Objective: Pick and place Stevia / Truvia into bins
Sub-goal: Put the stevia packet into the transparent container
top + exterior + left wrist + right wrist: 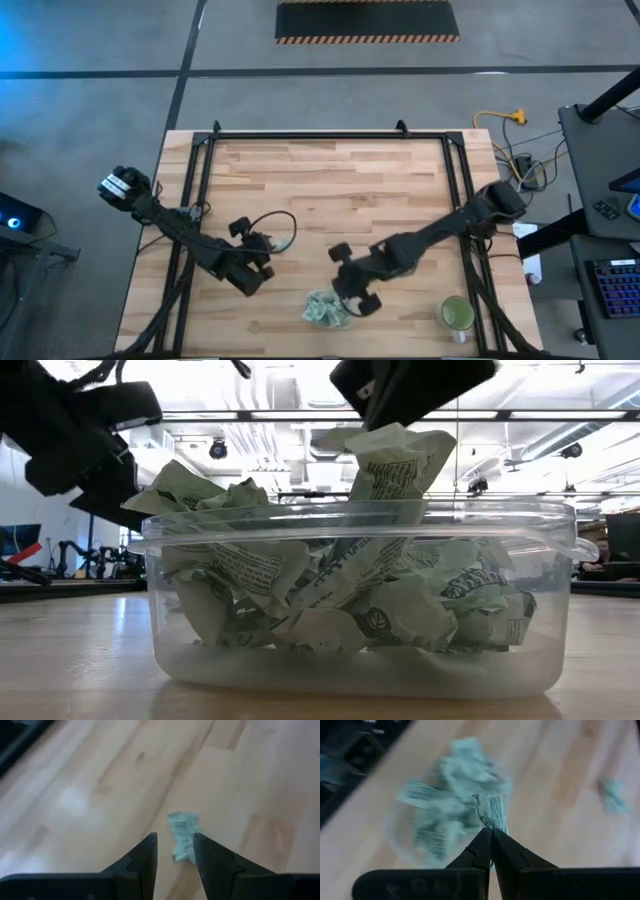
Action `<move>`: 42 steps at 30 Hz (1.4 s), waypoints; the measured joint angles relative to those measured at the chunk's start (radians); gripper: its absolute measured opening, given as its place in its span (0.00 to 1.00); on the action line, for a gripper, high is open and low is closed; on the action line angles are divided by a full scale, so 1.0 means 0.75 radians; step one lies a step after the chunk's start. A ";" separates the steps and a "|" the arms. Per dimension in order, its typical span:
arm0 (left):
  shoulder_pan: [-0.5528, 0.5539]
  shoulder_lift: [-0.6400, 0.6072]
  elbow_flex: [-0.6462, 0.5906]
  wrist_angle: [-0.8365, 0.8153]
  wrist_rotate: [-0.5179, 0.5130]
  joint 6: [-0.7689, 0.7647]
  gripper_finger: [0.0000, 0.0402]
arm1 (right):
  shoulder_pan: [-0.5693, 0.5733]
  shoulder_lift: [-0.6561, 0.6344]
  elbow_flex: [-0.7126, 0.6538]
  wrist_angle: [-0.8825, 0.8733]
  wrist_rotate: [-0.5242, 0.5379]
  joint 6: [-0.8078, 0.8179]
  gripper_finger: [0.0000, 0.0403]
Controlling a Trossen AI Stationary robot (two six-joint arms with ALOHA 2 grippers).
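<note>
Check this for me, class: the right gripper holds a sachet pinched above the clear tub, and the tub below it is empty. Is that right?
Not quite. The right gripper does pinch a sachet above the clear tub, but the tub is not empty: the low view shows it piled with crumpled green and white sachets up to its rim.

A clear plastic tub (560, 650) with rounded corners is piled above its rim with crumpled pale green and white sachets (400, 610). One sachet (395, 465) is held upright above the pile. Another sachet (183, 836) lies apart on the wood.
</note>
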 joint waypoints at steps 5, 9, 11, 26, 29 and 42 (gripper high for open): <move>0.025 0.000 -0.120 0.223 0.027 0.065 0.28 | 0.066 -0.006 -0.100 0.172 -0.017 -0.014 0.02; 0.037 -0.004 -0.179 0.308 0.026 0.074 0.28 | 0.096 -0.009 -0.177 0.288 -0.014 0.001 0.02; 0.037 -0.008 -0.179 0.321 0.023 0.075 0.28 | 0.103 -0.009 -0.215 0.350 -0.015 0.014 0.02; 0.040 -0.009 -0.178 0.335 -0.002 0.072 0.28 | 0.111 -0.009 -0.309 0.465 -0.296 0.117 0.03; 0.040 -0.003 -0.178 0.350 0.010 0.076 0.30 | 0.111 -0.008 -0.313 0.465 -0.295 0.116 0.07; 0.091 0.013 -0.206 0.364 0.011 -0.010 0.52 | 0.112 -0.072 -0.287 0.312 -0.079 0.086 0.31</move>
